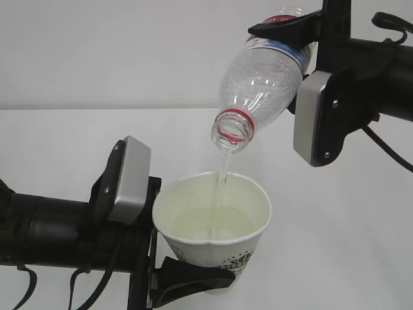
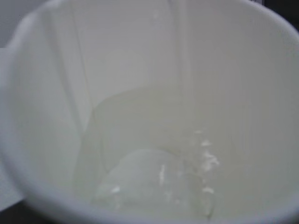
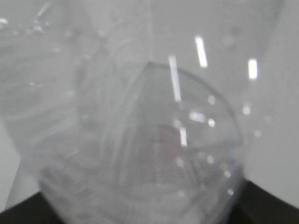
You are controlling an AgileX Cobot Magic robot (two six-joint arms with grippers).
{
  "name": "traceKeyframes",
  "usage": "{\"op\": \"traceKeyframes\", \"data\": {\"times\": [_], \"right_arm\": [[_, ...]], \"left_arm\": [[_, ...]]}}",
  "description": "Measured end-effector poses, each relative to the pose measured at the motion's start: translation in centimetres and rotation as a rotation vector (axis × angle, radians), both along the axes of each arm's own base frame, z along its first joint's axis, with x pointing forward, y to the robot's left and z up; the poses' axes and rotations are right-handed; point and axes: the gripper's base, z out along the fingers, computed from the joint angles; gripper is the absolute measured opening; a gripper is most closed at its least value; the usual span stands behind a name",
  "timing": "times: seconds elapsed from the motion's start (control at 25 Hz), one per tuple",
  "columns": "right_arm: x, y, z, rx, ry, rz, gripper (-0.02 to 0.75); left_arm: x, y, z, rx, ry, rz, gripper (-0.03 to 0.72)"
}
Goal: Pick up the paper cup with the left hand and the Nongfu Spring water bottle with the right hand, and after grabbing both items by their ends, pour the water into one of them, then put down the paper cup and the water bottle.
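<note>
While the left hand [image 1: 169,274] grips the paper cup [image 1: 213,229] low, the right hand [image 1: 293,32], seemingly clamping its base, tips the bottle [image 1: 264,81] above, so water [image 1: 222,169] lands inside.

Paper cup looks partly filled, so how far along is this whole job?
Done: the left tool holds the paper cup near its base, and the right tool holds the tilted Nongfu Spring water bottle by its bottom end. In hand: water streams from the bottle mouth into the cup, where a pale pool sits. Left: finish pouring, then set both down.

wall [image 1: 129,51]: plain white | table [image 1: 335,245]: white | light: even, possibly diffuse
</note>
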Motion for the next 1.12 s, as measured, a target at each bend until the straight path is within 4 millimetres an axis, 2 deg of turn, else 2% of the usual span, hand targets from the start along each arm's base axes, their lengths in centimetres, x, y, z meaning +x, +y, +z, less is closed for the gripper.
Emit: {"op": "traceKeyframes", "data": {"times": [1.12], "right_arm": [[0.01, 0.0, 0.03, -0.005, -0.008, 0.0, 0.431]], "left_arm": [[0.0, 0.0, 0.0, 0.0, 0.0, 0.0, 0.492]]}}
